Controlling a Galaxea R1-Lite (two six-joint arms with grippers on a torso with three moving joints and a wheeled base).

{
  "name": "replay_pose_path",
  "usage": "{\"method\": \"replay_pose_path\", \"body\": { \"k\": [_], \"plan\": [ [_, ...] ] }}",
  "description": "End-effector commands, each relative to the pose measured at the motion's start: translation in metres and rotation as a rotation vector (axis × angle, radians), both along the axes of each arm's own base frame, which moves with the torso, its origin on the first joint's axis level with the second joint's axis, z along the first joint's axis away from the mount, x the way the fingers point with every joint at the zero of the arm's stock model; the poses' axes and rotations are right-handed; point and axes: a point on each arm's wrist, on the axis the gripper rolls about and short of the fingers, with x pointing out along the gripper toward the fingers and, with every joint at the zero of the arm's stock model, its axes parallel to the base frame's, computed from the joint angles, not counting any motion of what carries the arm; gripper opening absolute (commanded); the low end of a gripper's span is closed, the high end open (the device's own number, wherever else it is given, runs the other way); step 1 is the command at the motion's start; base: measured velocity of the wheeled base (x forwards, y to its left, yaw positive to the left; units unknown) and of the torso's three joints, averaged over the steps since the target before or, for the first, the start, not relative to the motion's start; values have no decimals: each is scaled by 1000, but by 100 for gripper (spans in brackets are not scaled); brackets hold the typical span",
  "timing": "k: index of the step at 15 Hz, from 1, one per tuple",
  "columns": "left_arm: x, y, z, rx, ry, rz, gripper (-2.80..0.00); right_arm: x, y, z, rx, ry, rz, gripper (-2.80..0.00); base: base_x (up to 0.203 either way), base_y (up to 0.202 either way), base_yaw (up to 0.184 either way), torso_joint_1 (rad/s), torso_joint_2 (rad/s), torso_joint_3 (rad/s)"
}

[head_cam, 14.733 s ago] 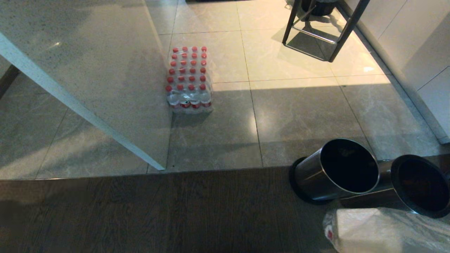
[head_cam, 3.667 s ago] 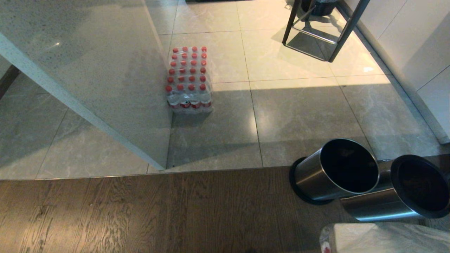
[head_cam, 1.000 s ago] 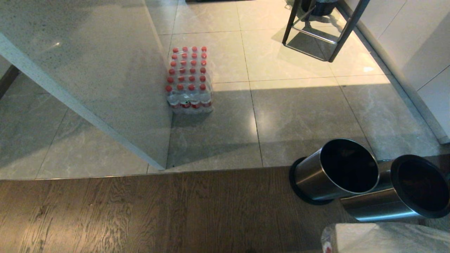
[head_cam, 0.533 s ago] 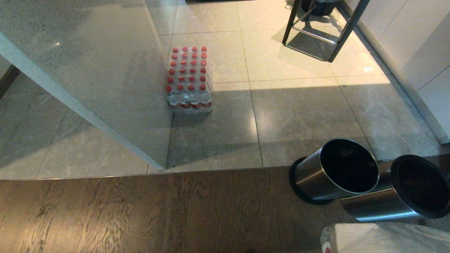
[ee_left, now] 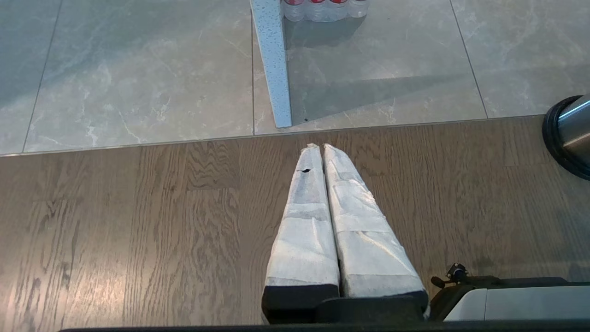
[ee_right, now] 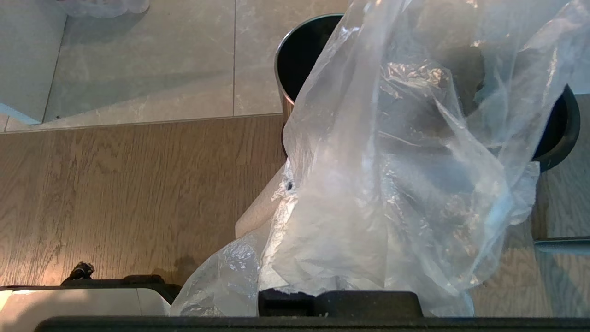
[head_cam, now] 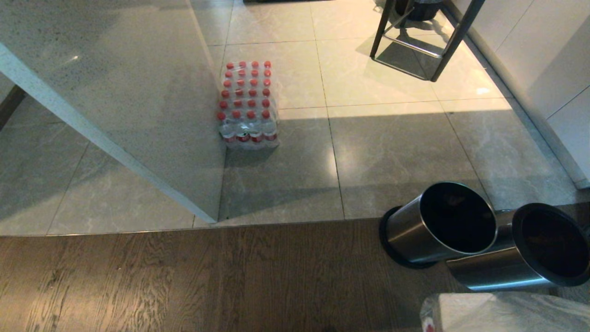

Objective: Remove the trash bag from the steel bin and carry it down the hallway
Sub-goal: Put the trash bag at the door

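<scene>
right gripper [ee_right: 288,193]: clamped on clear trash bag [ee_right: 392,184], near right | left gripper [ee_left: 321,147]: fingers pressed together, empty | steel bin [head_cam: 438,226]: upright, right

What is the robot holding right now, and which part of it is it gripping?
The right gripper is shut on the clear crinkly plastic trash bag, pinching bunched film; which part of the bag cannot be told. The left gripper is shut on nothing.
</scene>
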Motion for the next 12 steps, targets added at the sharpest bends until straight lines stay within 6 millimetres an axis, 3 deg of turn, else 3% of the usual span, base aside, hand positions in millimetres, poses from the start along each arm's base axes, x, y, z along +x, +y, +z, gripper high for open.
{"method": "replay_pose_path", "body": {
  "k": [1,12],
  "plan": [
    [0,0,0,0,0,0,-280,0,0,0,-2,3,0,-280,0,0,0,0,0,0],
    [0,0,0,0,0,0,-280,0,0,0,1,3,0,-280,0,0,0,0,0,0]
  ]
}}
